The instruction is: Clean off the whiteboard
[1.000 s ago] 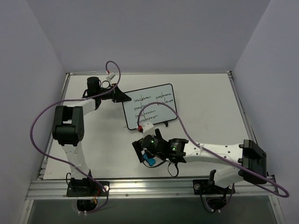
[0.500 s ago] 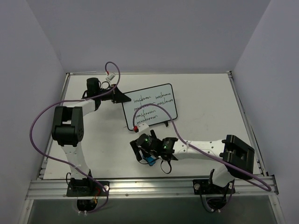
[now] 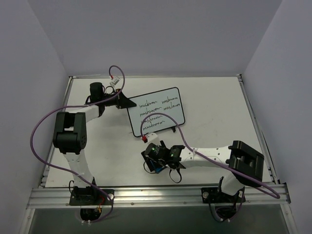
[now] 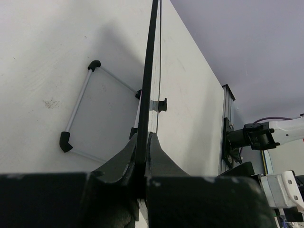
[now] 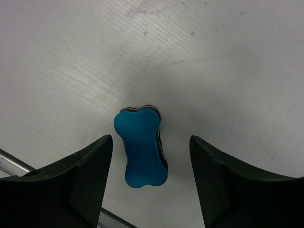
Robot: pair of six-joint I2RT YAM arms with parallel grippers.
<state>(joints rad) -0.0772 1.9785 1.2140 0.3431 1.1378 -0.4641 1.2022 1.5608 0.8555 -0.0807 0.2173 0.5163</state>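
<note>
From where I stand, the left gripper is pressed together on one short edge of the small black-framed white whiteboard. The board runs lengthwise straight away from its fingertips, written face turned sideways, with bare white tabletop open beyond the far end. The right gripper hangs with fingers spread either side of a blue bone-shaped eraser, touching neither; the eraser lies lengthwise between them, the table's metal rail close by, the whiteboard well apart.
</note>
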